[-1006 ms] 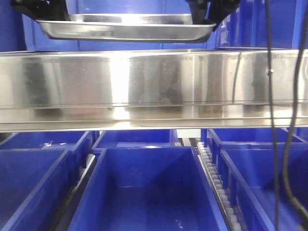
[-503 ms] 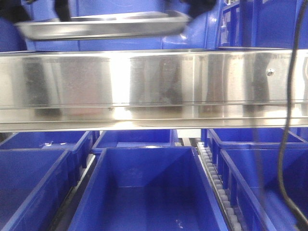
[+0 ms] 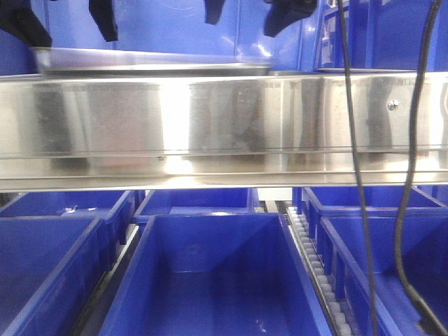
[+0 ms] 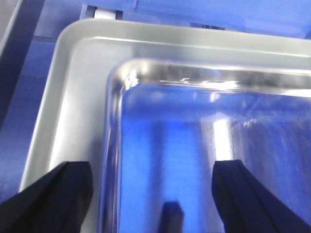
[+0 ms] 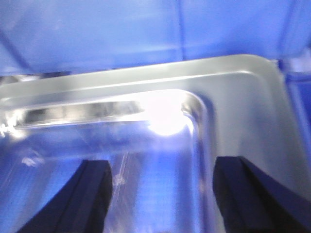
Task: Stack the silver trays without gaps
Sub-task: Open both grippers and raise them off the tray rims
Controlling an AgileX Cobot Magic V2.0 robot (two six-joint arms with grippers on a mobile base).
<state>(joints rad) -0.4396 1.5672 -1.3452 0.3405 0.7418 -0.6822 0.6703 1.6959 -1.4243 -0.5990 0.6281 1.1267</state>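
A silver tray [image 3: 150,61] lies low and level at the top left, just behind the steel shelf front. My left gripper [image 3: 63,21] and right gripper [image 3: 250,12] hang open above its two ends, touching nothing. In the left wrist view the left gripper [image 4: 153,204] spreads wide over the tray's far left corner [image 4: 77,97], one finger over the rim, one over the basin. In the right wrist view the right gripper [image 5: 170,199] spreads over the far right corner [image 5: 243,92]. Another tray lies under this one.
The long steel shelf front panel [image 3: 224,126] with a screw spans the view below the tray. Blue plastic bins [image 3: 217,280] fill the lower level, with a roller track [image 3: 311,259] between them. Blue bins stand behind the tray. Black cables [image 3: 353,140] hang at the right.
The tray, held up by both grippers a second ago, has moved left and down to rest behind the panel. Both grippers have let go and now sit open above it.
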